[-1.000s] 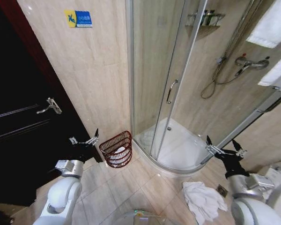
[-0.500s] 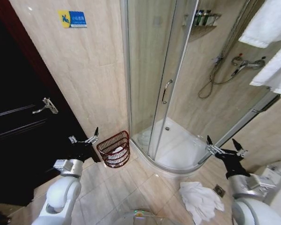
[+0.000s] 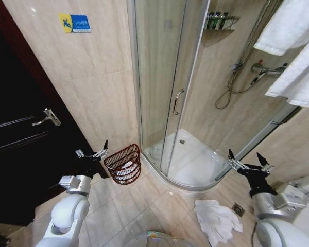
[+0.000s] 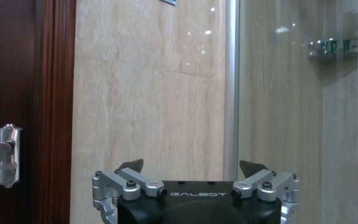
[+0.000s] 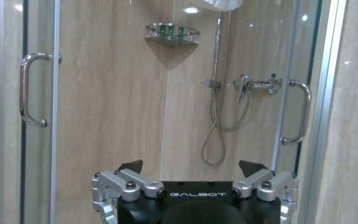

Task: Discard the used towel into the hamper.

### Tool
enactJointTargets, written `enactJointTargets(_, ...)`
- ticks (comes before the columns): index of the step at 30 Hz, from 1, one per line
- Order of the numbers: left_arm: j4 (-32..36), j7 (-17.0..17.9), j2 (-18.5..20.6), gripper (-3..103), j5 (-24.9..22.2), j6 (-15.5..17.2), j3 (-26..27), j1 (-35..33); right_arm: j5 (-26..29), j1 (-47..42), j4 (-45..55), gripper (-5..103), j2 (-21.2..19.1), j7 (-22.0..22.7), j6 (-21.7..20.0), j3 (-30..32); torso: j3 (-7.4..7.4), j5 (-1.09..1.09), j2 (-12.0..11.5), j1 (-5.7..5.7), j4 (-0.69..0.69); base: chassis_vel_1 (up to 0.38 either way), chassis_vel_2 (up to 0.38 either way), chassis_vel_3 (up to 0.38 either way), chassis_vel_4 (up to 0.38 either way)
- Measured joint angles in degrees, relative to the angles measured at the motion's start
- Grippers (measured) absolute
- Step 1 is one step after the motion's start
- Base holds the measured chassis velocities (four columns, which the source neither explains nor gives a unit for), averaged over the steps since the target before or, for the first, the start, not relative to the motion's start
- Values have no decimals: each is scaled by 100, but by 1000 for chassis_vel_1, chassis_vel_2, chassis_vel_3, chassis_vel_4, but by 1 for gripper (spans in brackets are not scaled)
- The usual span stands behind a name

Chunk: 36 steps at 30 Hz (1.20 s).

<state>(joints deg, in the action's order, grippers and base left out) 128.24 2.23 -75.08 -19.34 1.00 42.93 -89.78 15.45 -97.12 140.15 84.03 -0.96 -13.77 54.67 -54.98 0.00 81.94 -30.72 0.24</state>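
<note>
Head: hamper (image 3: pixel 123 164) on floor by wall, just right of left hand (image 3: pixel 91 152), released; towel (image 3: pixel 215 220) on floor, below and left of right hand (image 3: pixel 249 163), released | Left wrist: left hand (image 4: pixel 193 167) faces wall, empty | Right wrist: right hand (image 5: pixel 191 167) faces shower, empty

Both arms of the robot are raised forward at its sides, forearms angled upward, wrists straight. The left gripper (image 3: pixel 92 151) is held out on the left, fingers spread wide apart with nothing between them; in the left wrist view its two dark fingertips (image 4: pixel 131 165) stand well separated. The right gripper (image 3: pixel 250 163) mirrors it on the right, fingers equally spread and empty, tips (image 5: pixel 253 167) apart.
</note>
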Motion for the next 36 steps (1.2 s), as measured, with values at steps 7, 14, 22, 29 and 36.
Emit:
enactJointTargets(7,13,-1,13,100,1,-1,7,2,26,1,1,100,-2,-5,4,19,-52,0,91,-42,0,-15,-13,13,9)
enactJointTargets(14,25,-1,0,100,8,0,-4,-2,50,-26,1,100,-18,-8,24,44,-106,0,189,-86,0,-34,-19,29,26)
enactJointTargets(22,21,-1,-12,100,43,4,-20,2,72,-37,3,100,-32,-12,26,71,-169,0,307,-140,0,-37,-54,36,53)
enactJointTargets(29,17,-18,-8,100,76,2,-13,8,72,-36,5,100,-33,-12,28,51,-216,0,394,-180,0,-40,-41,45,35)
enactJointTargets(36,26,-70,-28,100,99,2,-20,5,66,-29,17,100,-28,-14,27,43,-263,0,481,-220,0,-40,-42,41,43)
